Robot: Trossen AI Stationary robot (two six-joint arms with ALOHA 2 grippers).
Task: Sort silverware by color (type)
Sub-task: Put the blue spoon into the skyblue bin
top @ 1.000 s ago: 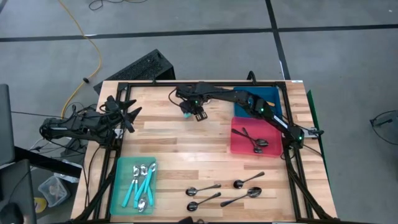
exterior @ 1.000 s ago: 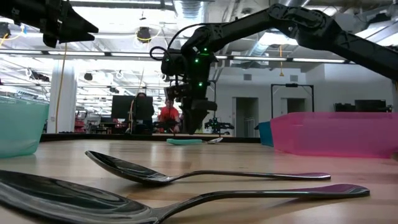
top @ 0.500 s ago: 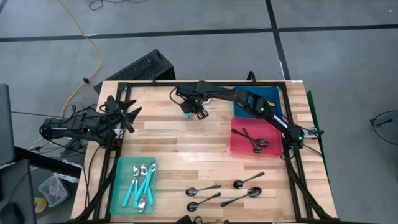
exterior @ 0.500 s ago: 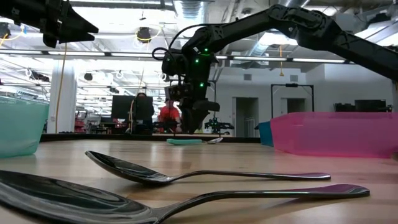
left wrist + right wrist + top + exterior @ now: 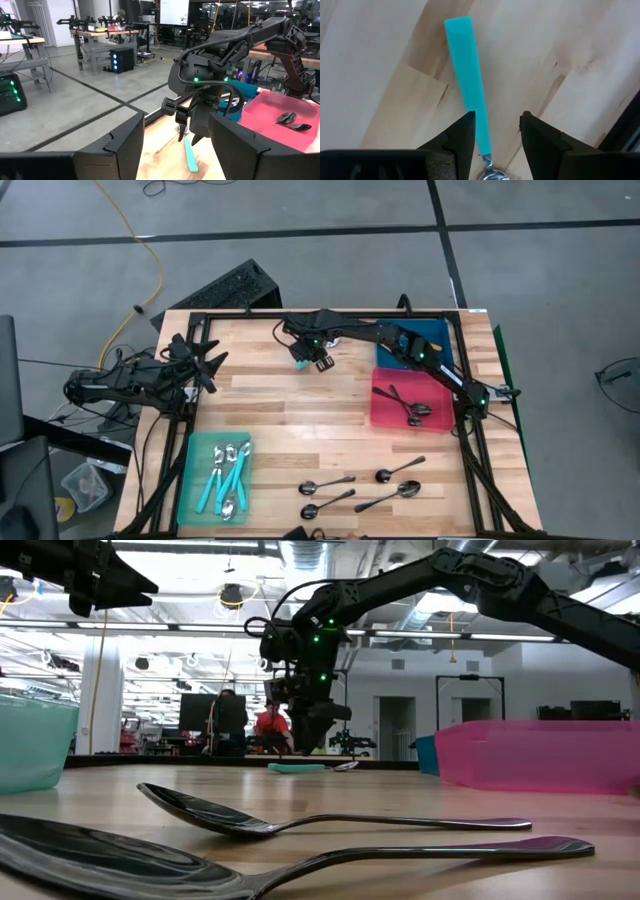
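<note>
- Overhead, the right gripper (image 5: 320, 364) hung above the far middle of the wooden counter (image 5: 300, 430), its arm stretched across from the right side.
- Its fingers (image 5: 461, 134) stood spread, one on each side of a teal-handled spoon (image 5: 468, 85) lying flat on the counter; they held nothing, and whether they touched the handle could not be told.
- That spoon (image 5: 299, 360) lay alone, well apart from the other silverware.
- Above the counter's left end, the left gripper (image 5: 207, 362) waited with its jaws spread and empty.
- A teal tray (image 5: 194, 480) at the near left corner held several teal-handled spoons (image 5: 222, 478).
- A pink tray (image 5: 383, 412) on the right held a couple of dark metal spoons (image 5: 407, 405), with a blue tray (image 5: 432, 335) just beyond it.
- Four dark metal spoons (image 5: 352, 483) lay loose on the near part of the counter, between the teal tray and the right edge.
- Beyond the counter, a person in a red top (image 5: 270, 724) showed far back in the room.
</note>
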